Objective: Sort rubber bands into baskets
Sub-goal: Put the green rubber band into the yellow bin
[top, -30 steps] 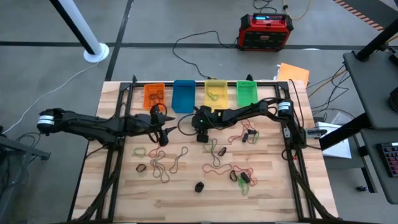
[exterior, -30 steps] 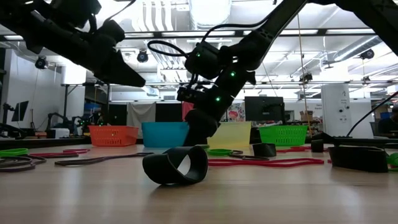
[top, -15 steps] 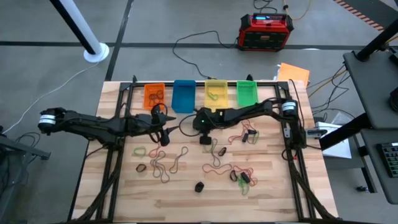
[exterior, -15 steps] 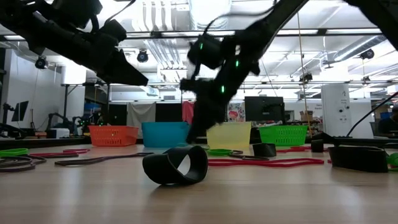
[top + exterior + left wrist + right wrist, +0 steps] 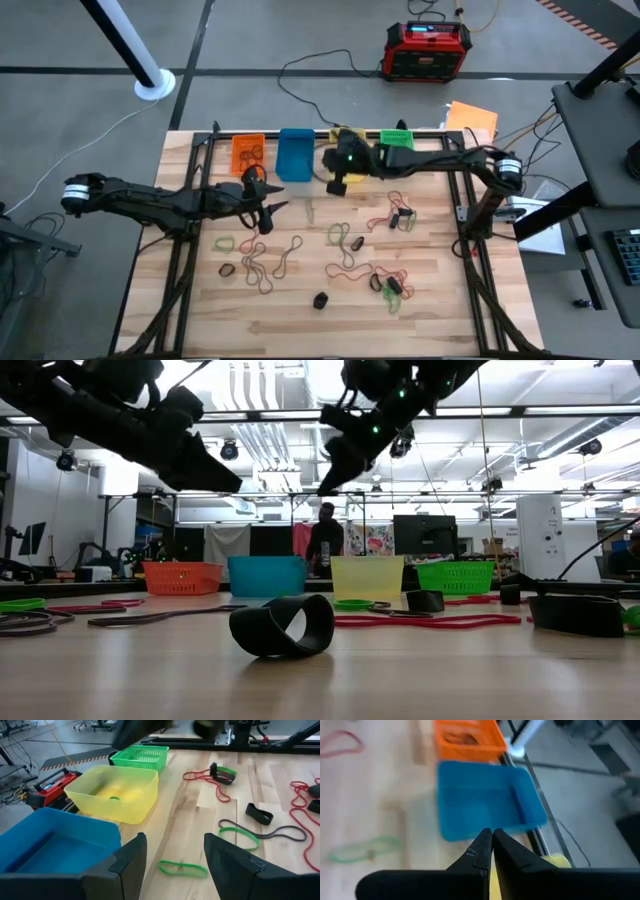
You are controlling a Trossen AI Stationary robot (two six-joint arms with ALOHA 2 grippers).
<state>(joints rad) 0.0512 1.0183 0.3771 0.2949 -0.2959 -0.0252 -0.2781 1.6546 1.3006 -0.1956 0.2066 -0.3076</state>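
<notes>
Four baskets stand in a row at the table's far edge: orange, blue, yellow and green. Rubber bands in brown, red, green and black lie scattered over the table's middle and near part. One green band lies just ahead of my left gripper. That gripper hovers open, left of centre. My right gripper is raised high above the table, at the yellow basket's near edge. It is shut with nothing showing between its tips.
A black band loop stands on its edge near the front. Black frame rails run along both table sides. A red-black box and cables lie on the floor behind the table. A person stands in the room beyond the baskets.
My right gripper has risen from the table's middle, high above the boards, and gone toward the far edge, ending at the yellow basket's near side. The bands on the table lie as before.
</notes>
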